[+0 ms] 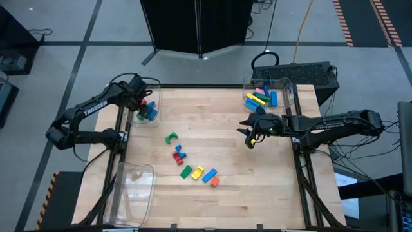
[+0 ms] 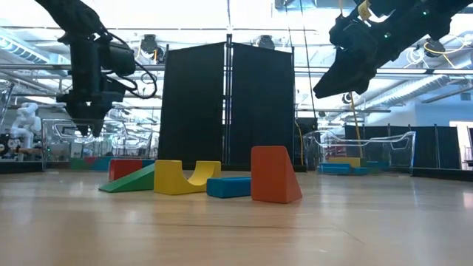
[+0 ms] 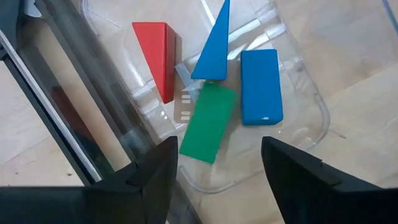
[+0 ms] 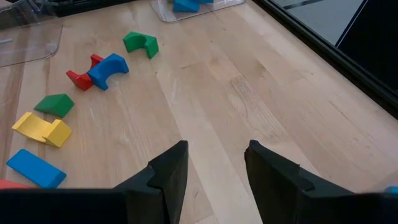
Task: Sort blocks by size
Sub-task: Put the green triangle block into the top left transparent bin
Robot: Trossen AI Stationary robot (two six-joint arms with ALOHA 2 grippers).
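- Several blocks are already lying in the clear bin [image 1: 289,90] at the table's 1 o'clock corner: long yellow, green, blue and pink bars.
- A few more are sitting in the bin [image 1: 154,103] at 10 o'clock; the left wrist view is showing a red wedge [image 3: 157,53], blue wedge [image 3: 214,46], blue slab [image 3: 261,86] and green slab [image 3: 207,122] there.
- The left gripper [image 3: 214,165] is hovering over that bin, fingers spread and empty.
- The right gripper [image 4: 214,171] is hanging at 3 o'clock, parted, holding nothing.
- Loose blocks [image 1: 187,161] are waiting around centre toward 6 o'clock, so roughly half appears sorted.
- The bin [image 1: 134,187] at 7 o'clock is looking empty.
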